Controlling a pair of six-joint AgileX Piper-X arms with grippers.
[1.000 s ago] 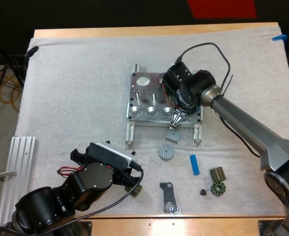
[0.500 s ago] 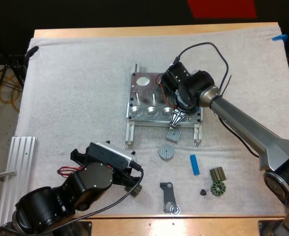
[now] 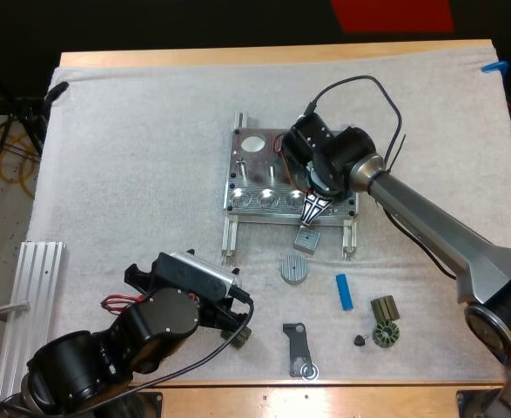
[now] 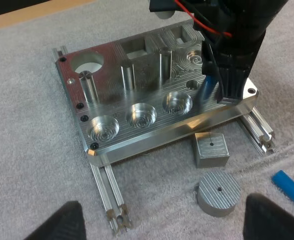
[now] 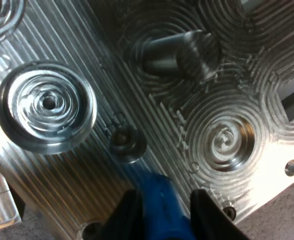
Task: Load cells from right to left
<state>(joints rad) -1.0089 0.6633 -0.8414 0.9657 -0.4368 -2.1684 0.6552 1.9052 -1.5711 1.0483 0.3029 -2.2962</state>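
The metal fixture (image 3: 259, 192) sits mid-mat, with three round pockets along its front edge. My right gripper (image 3: 313, 207) hangs over the fixture's front right corner, shut on a blue cylinder (image 5: 156, 217). In the right wrist view the cylinder's tip hovers just short of a small hole (image 5: 124, 140) between two round pockets. The left wrist view shows the same blue cylinder (image 4: 207, 90) upright above the fixture (image 4: 136, 127). A second blue cylinder (image 3: 345, 292) lies loose on the mat. My left gripper (image 3: 238, 329) rests open near the table's front, its fingers (image 4: 61, 222) wide apart.
A small square metal block (image 3: 306, 239) and a ribbed round disc (image 3: 295, 269) lie in front of the fixture. Nearer the front edge are a black bracket (image 3: 299, 348), a small dark knob (image 3: 359, 340) and two dark toothed parts (image 3: 384, 333). A ribbed aluminium rail (image 3: 29, 313) lies at the left.
My right arm's wrist has shifted slightly left over the fixture, with the blue cylinder still held. The left arm has stayed put.
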